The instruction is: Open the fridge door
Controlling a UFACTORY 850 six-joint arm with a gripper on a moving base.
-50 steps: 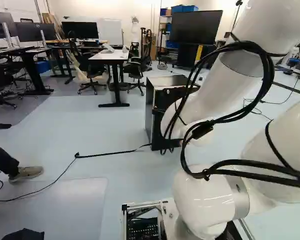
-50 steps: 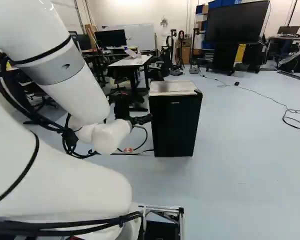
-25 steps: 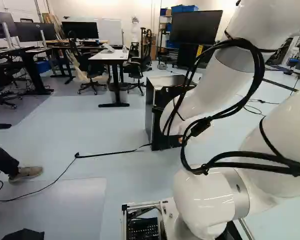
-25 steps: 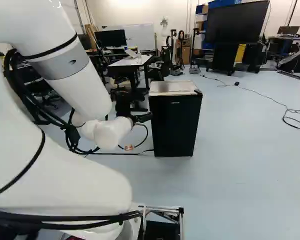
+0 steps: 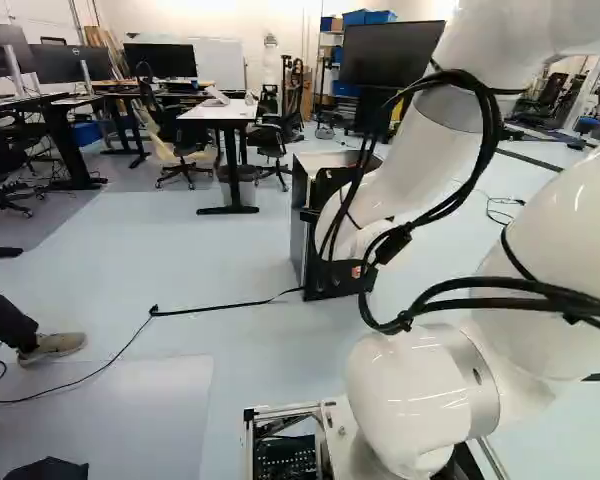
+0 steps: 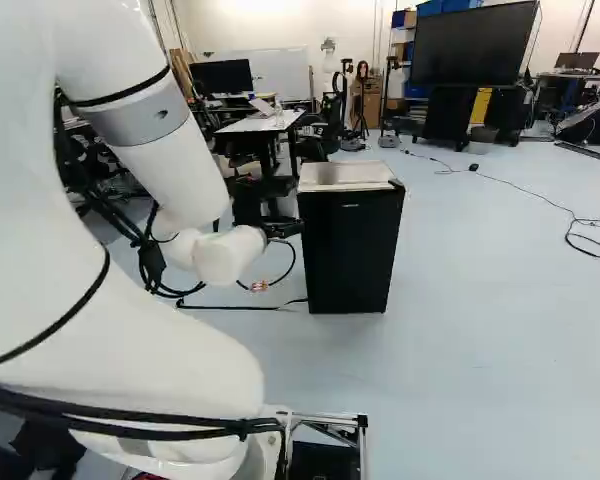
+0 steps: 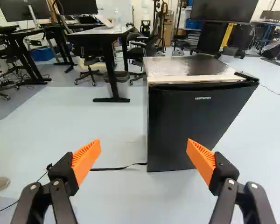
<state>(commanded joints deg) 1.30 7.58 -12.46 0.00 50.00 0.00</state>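
Black, orange-padded gripper (image 6: pixel 295 229) spread wide; black, boxy fridge (image 7: pixel 191 126) ahead; white-topped, black-legged desk (image 6: pixel 260 124) beyond; thin black cable (image 7: pixel 113 168) near the fridge's foot.

Fridge (image 6: pixel 345 176): stood upright, its black door (image 6: pixel 350 255) closed.
Arm (image 6: pixel 170 150): white, reached in from the left.
Hand (image 6: pixel 296 229): black, was near the fridge's left side.
Screen (image 6: pixel 475 45): large, stood behind, farther right.

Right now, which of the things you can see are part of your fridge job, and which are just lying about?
Part of the job:
- fridge door, shut
- fridge top
- claw, open
- white arm

Just lying about:
- white-topped desk
- grey bin
- large dark screen
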